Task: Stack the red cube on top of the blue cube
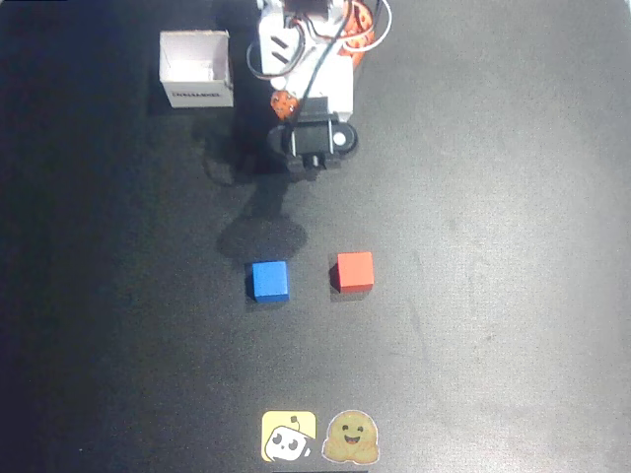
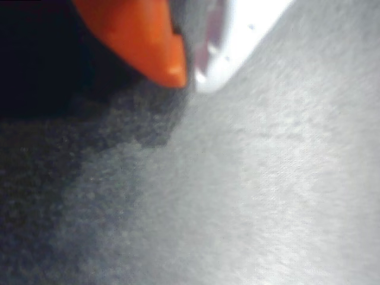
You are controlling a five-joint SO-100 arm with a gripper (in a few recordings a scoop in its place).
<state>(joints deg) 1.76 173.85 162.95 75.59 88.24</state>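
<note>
So far nothing of the stacking is done, judging by how things lie. In the overhead view the small matte red cube sits on the dark, felt-like table surface, just to the right of the small matte bright-blue cube; the 2 stand near each other with a clear gap between them, neither touching. The orange-and-white robot arm is folded up at the top of that view, well apart from both cubes, beside a white cardboard box. In the wrist view the gripper shows an orange fingertip and a white one close together, nearly or fully closed, with nothing between them and only blurred table below. All steps remain: reach, grasp red, lift, place on blue.
</note>
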